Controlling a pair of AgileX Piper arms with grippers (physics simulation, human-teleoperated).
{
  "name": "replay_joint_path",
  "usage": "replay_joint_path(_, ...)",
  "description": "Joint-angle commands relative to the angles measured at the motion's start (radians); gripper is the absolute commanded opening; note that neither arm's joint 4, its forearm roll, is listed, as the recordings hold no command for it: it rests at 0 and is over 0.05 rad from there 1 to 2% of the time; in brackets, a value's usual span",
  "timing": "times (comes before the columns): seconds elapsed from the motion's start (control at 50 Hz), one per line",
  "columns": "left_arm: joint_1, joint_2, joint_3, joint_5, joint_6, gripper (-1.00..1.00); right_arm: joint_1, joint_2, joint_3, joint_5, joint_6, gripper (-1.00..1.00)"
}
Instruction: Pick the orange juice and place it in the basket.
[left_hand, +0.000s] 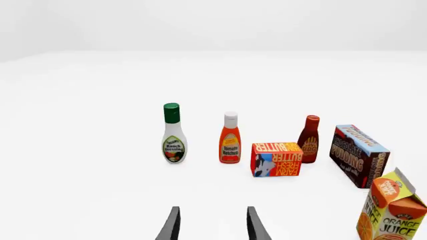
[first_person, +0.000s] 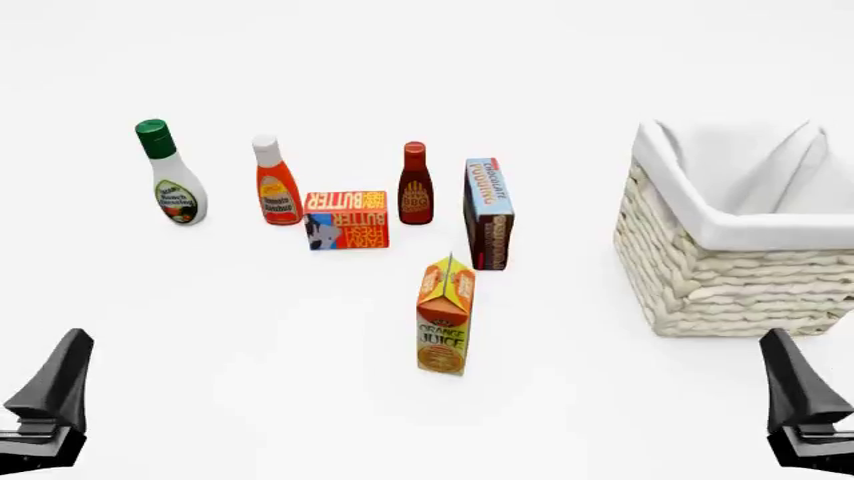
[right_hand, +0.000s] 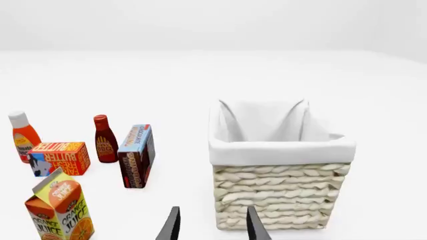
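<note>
**Standing carton, waiting grippers**

Standing upright near the middle of the white table (first_person: 267, 330), the orange juice (first_person: 446, 315) is the item closest to the arms in the front view. Taking that carton as the clock's centre, the rest of the groceries fan out from about ten to twelve o'clock. The chocolate pudding box (first_person: 489, 213) stands on end at roughly twelve to one o'clock, near the carton but not touching it. The dark red sauce bottle (first_person: 415, 184) is just beyond it at about twelve, and the butter box (first_person: 347, 220) lies at eleven, just beside that bottle. The ketchup bottle (first_person: 275, 182) with its white cap is farther round at ten to eleven, just beside the butter box, and the ranch dressing bottle (first_person: 168, 174) with its green cap stands farthest out at about ten o'clock, apart from the others.

The basket (first_person: 721, 270) sits at about two to three o'clock from the carton, well apart from it, its white cloth lining folded over the rim.

The left gripper (left_hand: 212, 224) hangs low at about eight o'clock and the right gripper (right_hand: 212, 224) at about four o'clock, both well apart from the carton. In each wrist view the two dark fingers are spread with a clear gap and nothing between them.
</note>
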Motion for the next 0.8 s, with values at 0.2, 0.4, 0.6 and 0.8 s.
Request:
replay_joint_path(0.2, 0.000, 0.002, -0.003, 0.002, 0.000, 1.00, -0.003, 0.030, -0.001, -0.013, -0.002, 1.00)
replay_joint_path(0.4, 0.000, 0.002, -0.003, 0.002, -0.001, 1.00, -0.011, 0.049, -0.001, -0.029, 0.003, 1.00)
replay_joint_path(0.6, 0.000, 0.002, -0.003, 0.002, 0.000, 1.00, -0.022, 0.118, -0.033, -0.062, -0.011, 1.00)
replay_joint_path(0.8, 0.000, 0.002, -0.003, 0.002, -0.001, 1.00, -0.005, 0.061, -0.113, 0.017, 0.098, 1.00)
